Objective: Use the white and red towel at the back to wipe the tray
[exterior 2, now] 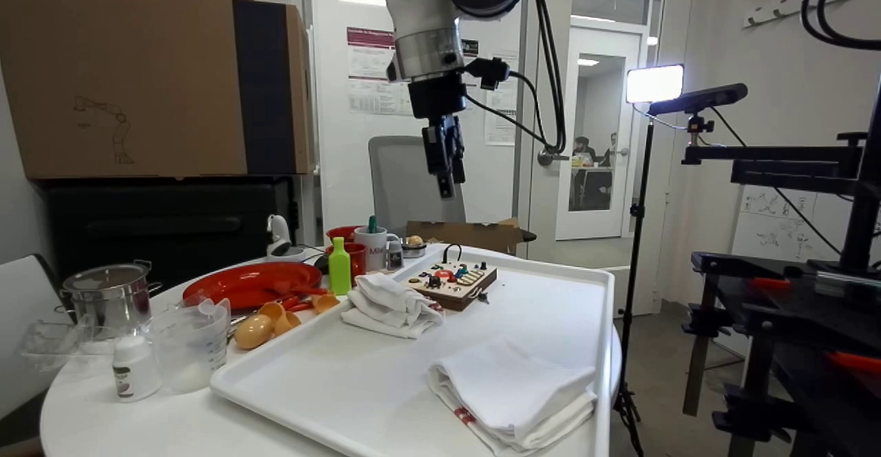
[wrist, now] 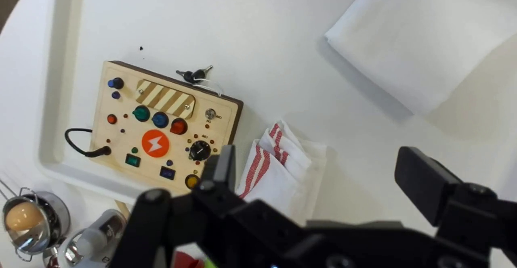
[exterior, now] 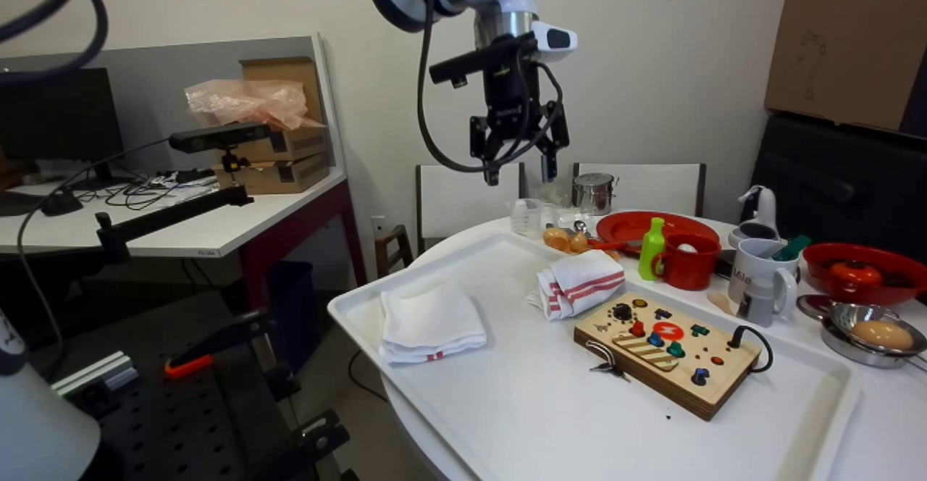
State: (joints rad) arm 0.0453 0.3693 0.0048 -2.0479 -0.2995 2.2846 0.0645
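The striped towel [exterior: 581, 283] lies on the tray [exterior: 550, 408]; the tool [exterior: 520, 172] above is spread wide

Your tool hangs well above the bench [exterior 2: 103, 429], its two sides far apart and gripping nothing. That spread and height suit lining up before a drop, so this looks like the approach, with wiping not yet begun.

The striped towel sits near the tray's edge, just beside a wooden knob box [exterior: 666, 347]; whether they touch cannot be told. It is probably the one "at the back", since a second towel [exterior: 432, 323] lies well apart, by a different edge. The red mug [exterior: 686, 262], green bottle [exterior: 652, 249] and steel pot [exterior: 594, 195] stand on the bench outside the tray, likely to leave you room to wipe. The knob box and its keys [wrist: 198, 74] take up some of that room, so plan your strokes around them. A dark speck [wrist: 141, 48] near the knob box may be what you're after.

Your towel is white with paired red stripes, folded into a loose, rumpled bundle: layers stacked at one end, a thin flap spread underneath. The tool hides part of it in the wrist view. The raised bundle should give you a thick fold to pinch. The second towel is flatter, with only a small patch of red.
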